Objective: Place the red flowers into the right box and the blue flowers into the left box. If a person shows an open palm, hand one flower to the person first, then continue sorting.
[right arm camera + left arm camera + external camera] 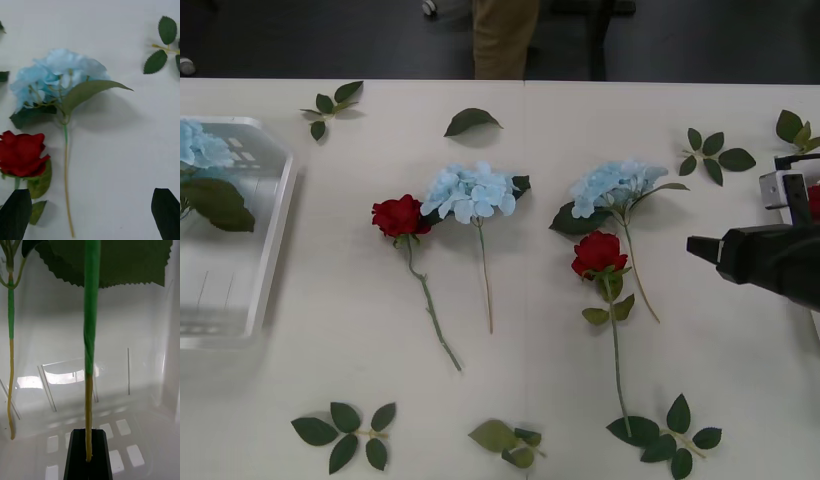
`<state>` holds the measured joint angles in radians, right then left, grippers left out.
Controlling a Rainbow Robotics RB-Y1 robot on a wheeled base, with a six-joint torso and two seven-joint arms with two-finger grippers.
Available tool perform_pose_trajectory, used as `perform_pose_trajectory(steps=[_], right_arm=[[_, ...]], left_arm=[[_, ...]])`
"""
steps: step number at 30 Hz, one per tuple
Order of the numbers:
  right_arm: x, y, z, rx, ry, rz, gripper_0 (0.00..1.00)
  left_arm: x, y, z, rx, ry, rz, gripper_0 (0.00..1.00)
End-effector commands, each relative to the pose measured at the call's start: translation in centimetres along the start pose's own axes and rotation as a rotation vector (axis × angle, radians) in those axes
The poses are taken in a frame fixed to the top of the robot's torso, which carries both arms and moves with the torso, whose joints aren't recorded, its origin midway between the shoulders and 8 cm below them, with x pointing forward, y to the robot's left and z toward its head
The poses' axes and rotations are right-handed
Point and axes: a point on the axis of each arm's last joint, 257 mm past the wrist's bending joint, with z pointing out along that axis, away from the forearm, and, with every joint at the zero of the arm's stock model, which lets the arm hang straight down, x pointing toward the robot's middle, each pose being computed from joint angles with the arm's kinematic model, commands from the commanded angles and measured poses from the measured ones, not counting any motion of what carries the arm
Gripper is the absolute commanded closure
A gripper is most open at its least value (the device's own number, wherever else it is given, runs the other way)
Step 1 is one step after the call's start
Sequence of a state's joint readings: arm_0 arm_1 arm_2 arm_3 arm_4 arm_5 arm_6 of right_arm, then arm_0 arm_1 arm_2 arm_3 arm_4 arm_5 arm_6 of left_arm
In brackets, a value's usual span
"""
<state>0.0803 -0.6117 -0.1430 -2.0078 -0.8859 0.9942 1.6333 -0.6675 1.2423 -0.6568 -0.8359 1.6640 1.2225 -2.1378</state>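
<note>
Now we sort flowers: left tool (89,455) in the left box (275,235), right tool (90,213) over the table (330,330).

Our left tool is closed on a stem (91,322) inside the left box, where a blue flower (202,148) shows. Our right tool hangs wide open and empty above a blue flower (58,77) and a red flower (22,153) lying just beside it on the table. Another red flower (400,215) and blue flower (470,190) lie touching near the middle, with leaf sprigs (345,432) scattered around.
</note>
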Motion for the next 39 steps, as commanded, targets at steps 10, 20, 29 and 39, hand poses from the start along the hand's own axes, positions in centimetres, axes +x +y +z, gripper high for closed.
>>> perform_pose_trajectory(steps=[10, 20, 29, 39], right_arm=[[-4.3, 0.3, 9.2, 0.082, -0.022, 0.02, 0.07], [-2.9, 1.9, 13.7, 0.09, 0.061, -0.09, 0.07], [-2.1, 3.8, 15.0, 0.081, 0.077, -0.169, 0.07], [-0.9, 4.0, 16.6, 0.098, 0.087, -0.234, 0.72]], left_arm=[[0.6, 2.0, 2.4, -0.066, -0.046, 0.064, 0.68], [0.5, 2.1, 2.4, -0.068, -0.05, 0.065, 0.11], [-0.2, 0.7, 0.3, -0.033, -0.019, 0.112, 0.11], [-2.3, -9.6, -5.9, 0.182, 0.079, 0.062, 0.11]])
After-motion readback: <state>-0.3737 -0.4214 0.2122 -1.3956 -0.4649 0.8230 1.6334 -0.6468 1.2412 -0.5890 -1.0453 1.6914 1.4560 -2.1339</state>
